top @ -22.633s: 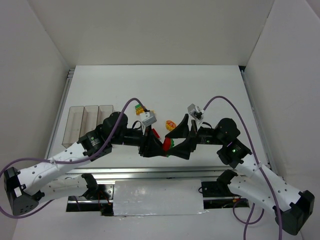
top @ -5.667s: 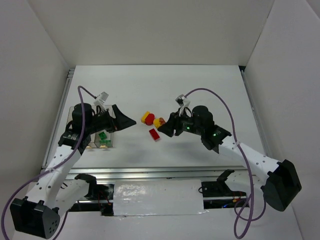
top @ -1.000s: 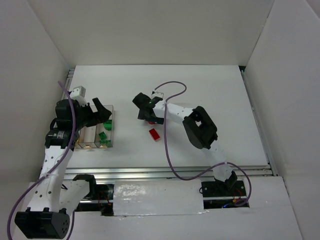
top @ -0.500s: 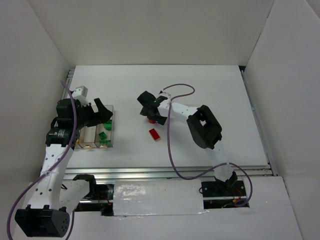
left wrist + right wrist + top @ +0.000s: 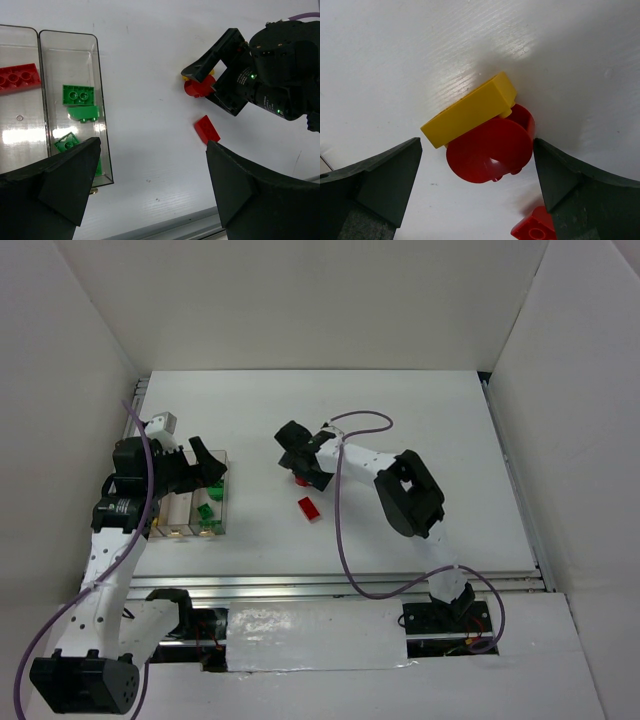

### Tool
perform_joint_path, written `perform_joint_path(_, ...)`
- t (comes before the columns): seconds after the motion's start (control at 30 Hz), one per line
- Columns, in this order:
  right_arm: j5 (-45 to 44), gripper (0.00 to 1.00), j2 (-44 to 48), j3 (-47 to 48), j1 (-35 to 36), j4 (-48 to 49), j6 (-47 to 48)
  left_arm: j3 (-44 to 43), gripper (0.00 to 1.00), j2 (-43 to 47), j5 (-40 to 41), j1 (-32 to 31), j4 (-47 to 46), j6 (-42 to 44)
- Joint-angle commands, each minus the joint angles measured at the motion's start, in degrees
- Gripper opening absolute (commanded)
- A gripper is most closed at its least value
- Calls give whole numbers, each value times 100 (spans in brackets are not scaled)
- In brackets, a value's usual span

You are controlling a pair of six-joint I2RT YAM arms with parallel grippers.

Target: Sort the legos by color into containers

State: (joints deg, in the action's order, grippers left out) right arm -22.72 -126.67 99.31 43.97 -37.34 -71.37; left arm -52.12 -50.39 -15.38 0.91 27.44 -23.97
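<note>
Two pieces sat touching between wide-open, empty jaws of my right gripper (image 5: pixel 206 84): red round piece (image 5: pixel 487 147), yellow brick (image 5: pixel 467 111). Risk: closing could trap both, landing yellow in wrong bin, or squirt one sideways. Left gripper (image 5: pixel 152 145) hung wide open, empty, above bins (image 5: pixel 98 90).

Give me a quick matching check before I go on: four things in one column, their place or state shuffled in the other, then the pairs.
Things:
1. green legos
2. round red piece
3. small red brick
4. left pincer

Places or states:
a. open, holding nothing
b. loose on the table, touching nothing
c. in a bin
d. touching the yellow brick, between the fingers of the open right pincer

Pairs: 1-c, 2-d, 3-b, 4-a
</note>
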Motion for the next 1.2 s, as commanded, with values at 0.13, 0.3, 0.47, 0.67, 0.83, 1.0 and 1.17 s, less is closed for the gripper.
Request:
perform_joint_path(0.13,-435,100,643,-315,-2,-361,-438,-53,100,3,-132,-29,-151,120)
perform_joint_path(0.3,-287,100,828,-553,-46,-11,-37,-44,99,-15,-158,-38,-160,129)
perform_joint_path(0.47,4,100,785,-351,-46,481,1430,-44,100,-41,-124,-47,-143,138)
perform_joint_path(0.67,-101,100,653,-271,-125,438,3925,-62,100,-67,-115,-47,-116,164)
perform_joint_path(0.83,652,99,784,-683,-257,1122,5175,-70,100,-94,-159,-47,-116,173)
perform_joint_path(1.0,1138,97,565,-492,-292,1142,5608,-70,100,-137,-150,-196,-116,182)
perform_joint_path(1.17,1155,95,397,-456,-292,1123,5468,-71,100,-164,-185,-196,-99,191)
